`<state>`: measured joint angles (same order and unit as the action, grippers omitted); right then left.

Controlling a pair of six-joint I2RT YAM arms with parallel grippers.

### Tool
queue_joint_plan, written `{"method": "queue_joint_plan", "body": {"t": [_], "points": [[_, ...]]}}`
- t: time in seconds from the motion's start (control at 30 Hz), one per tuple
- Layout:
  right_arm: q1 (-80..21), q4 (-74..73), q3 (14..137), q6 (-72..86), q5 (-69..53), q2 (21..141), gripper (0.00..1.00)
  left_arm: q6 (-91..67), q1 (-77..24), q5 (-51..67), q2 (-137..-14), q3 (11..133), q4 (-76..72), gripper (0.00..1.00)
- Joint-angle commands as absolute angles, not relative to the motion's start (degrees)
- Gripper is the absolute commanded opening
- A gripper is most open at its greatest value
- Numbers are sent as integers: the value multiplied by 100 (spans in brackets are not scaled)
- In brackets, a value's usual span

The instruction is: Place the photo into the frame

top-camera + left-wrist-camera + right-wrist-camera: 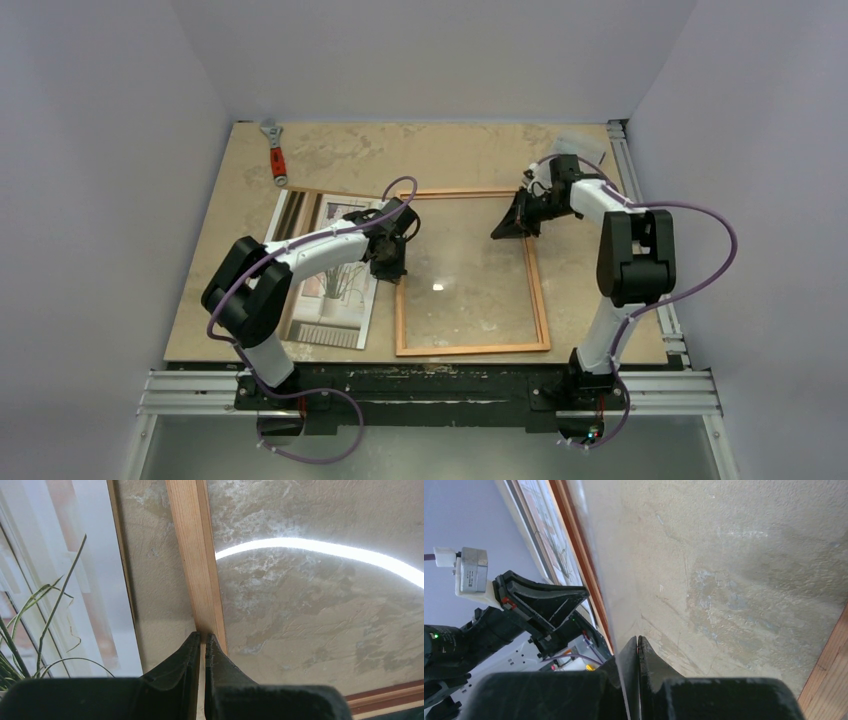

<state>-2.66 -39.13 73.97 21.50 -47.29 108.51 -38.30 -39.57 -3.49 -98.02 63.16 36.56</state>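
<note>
At the far left corner of the table (450,155) we see a wrench (273,150) with a red handle, its handle end close to the photo. Nearer to us on the left side, the photo (335,290) lies flat and face up, its plant and window showing. It is outside the frame, just beside its left rail, and the left arm reaches across its upper part.

The left gripper (388,268) points down at that left rail. In the wrist view we see its fingers (175,675) drawn together with only a thin slit between them, and their tips sit on top of the wooden rail. They hold nothing.

The frame (470,349) lies flat in the middle of the table. A bright glint shows inside its border, and the table surface is visible through it.

The right gripper (500,232) hangs tilted over the frame's far right part, pointing left. Its fingers (654,670) are pressed closed. A thin pale edge runs up from their tips, and we cannot tell whether anything is pinched there.
</note>
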Motion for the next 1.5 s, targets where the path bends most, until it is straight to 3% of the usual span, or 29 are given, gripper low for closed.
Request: {"method": "queue_joint_plan", "body": {"t": [0.0, 0.3, 1.1, 1.47], "points": [[-459, -3072, 7117, 2555, -5359, 10432, 0, -3665, -4025, -752, -10342, 6023, 3718, 0], [-463, -2520, 6890, 3131, -6013, 10093, 0, -3667, -4047, -754, -10352, 6029, 3742, 0], [-465, -1711, 6711, 4043, -6271, 9648, 0, -3656, -4061, -773, -10424, 6091, 3770, 0], [-468, -2159, 6596, 3399, -5976, 9986, 0, -3648, -4072, -798, -10422, 6108, 3814, 0]]}}
